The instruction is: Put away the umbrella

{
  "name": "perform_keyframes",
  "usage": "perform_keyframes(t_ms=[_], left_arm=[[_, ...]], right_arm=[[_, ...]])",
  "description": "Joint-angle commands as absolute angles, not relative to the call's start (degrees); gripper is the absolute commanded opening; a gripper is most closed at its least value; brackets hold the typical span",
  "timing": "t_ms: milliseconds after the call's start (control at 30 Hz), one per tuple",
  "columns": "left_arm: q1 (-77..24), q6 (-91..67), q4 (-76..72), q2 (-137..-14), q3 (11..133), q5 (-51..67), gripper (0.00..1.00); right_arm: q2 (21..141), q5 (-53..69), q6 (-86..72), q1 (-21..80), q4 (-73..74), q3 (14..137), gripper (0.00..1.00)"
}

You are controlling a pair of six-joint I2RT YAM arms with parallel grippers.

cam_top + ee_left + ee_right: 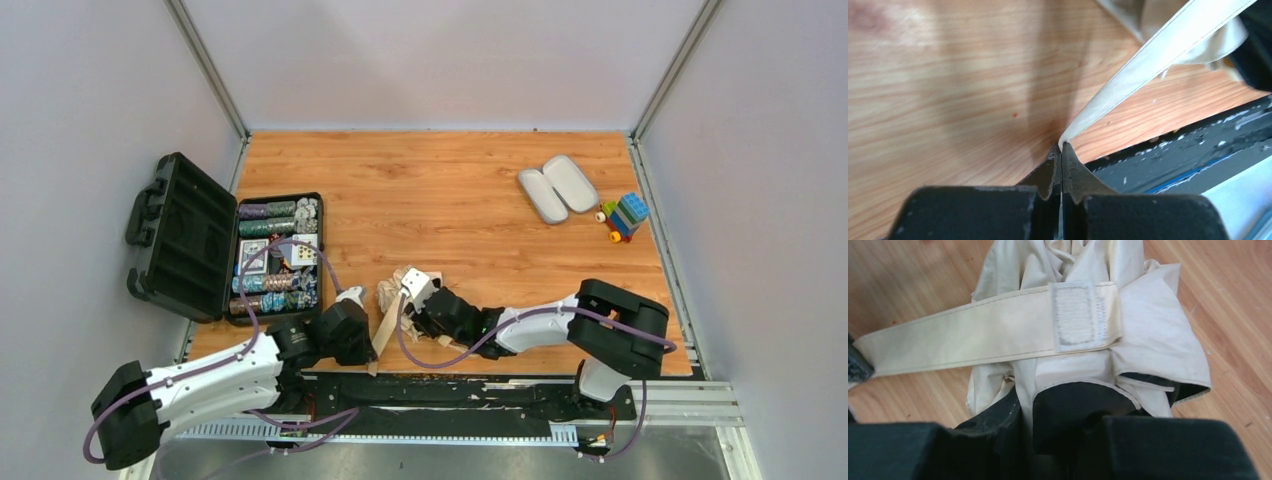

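One beige umbrella (392, 297) lies bunched on the wooden table (470, 190) near its front edge, its strap (973, 340) stretched taut toward the left arm. The left gripper (1062, 150) is fully closed, pinching the strap's tip, and the right gripper (1024, 407) is clamped partway closed around the umbrella's fabric bundle. An open chip case (272, 258) sits just left, a grey case (557, 187) well apart at back right.

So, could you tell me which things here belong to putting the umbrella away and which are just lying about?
In the job: umbrella, held by the right gripper; its strap, pinched by the left gripper.
Lying about: open chip case, open grey case, toy blocks.
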State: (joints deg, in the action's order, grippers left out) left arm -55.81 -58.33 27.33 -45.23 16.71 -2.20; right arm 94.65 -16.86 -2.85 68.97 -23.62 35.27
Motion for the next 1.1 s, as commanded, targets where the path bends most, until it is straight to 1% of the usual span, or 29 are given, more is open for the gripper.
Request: perform_keyframes(t_ms=[0,67,133,167,233,300,333,433,500,600,633,667,733,800,933,1067], left_arm=[[-56.0,-55.8,40.6,-40.3,19.4,-3.4,0.0],[-56.0,-55.6,42.0,-37.7,20.0,-1.6,0.0],[-56.0,-55.7,41.2,-35.2,19.8,1.4,0.0],[-56.0,-56.0,39.9,-34.0,19.3,3.1,0.0],[-56.0,-57.3,34.5,-32.7,17.2,6.6,0.0],[-56.1,-59.2,27.2,-33.4,13.9,9.4,0.0],[-56.1,-59.9,23.6,-34.4,12.7,9.9,0.0],[-56.8,-59.3,19.5,-39.8,10.4,8.6,0.0],[-57.1,-58.9,17.9,-43.8,9.4,7.4,0.0],[-57.1,-57.6,20.4,-48.7,10.0,3.5,0.0],[-57.2,-57.0,21.8,-49.6,10.6,2.2,0.0],[-57.1,-56.2,24.1,-50.7,11.9,0.2,0.0],[-57.1,-56.1,25.0,-50.9,12.2,-2.2,0.0],[-57.1,-56.5,24.8,-51.0,12.0,-2.9,0.0],[-57.1,-57.3,21.7,-52.2,10.6,-3.4,0.0],[-57.1,-56.9,19.9,-55.4,10.7,-3.8,0.0]], right_arm=[[91.5,8.1,-7.6,65.1,-13.3,34.1,0.0],[88.1,22.0,-13.9,58.8,-19.8,32.1,0.0],[87.2,32.3,-23.8,51.6,-30.1,28.5,0.0],[88.3,36.1,-29.1,48.3,-34.3,27.3,0.0],[92.7,42.2,-32.3,44.0,-37.0,27.4,0.0],[100.0,45.1,-34.7,42.0,-37.1,29.0,0.0],[103.6,46.5,-36.7,41.7,-39.6,29.2,0.0],[110.9,47.0,-41.0,41.5,-45.3,29.7,0.0],[112.8,45.0,-41.7,41.3,-45.4,30.0,0.0],[112.8,41.3,-38.0,40.7,-37.2,31.9,0.01],[112.2,39.5,-35.9,40.5,-33.0,32.9,0.04],[110.0,36.3,-32.3,40.5,-26.7,33.8,0.14],[108.0,35.0,-31.0,40.6,-23.3,34.3,0.29],[105.6,33.6,-30.3,40.5,-20.6,34.4,0.39],[100.6,32.0,-29.1,40.5,-15.9,34.5,0.54],[96.8,30.2,-27.0,40.4,-10.6,35.3,0.65]])
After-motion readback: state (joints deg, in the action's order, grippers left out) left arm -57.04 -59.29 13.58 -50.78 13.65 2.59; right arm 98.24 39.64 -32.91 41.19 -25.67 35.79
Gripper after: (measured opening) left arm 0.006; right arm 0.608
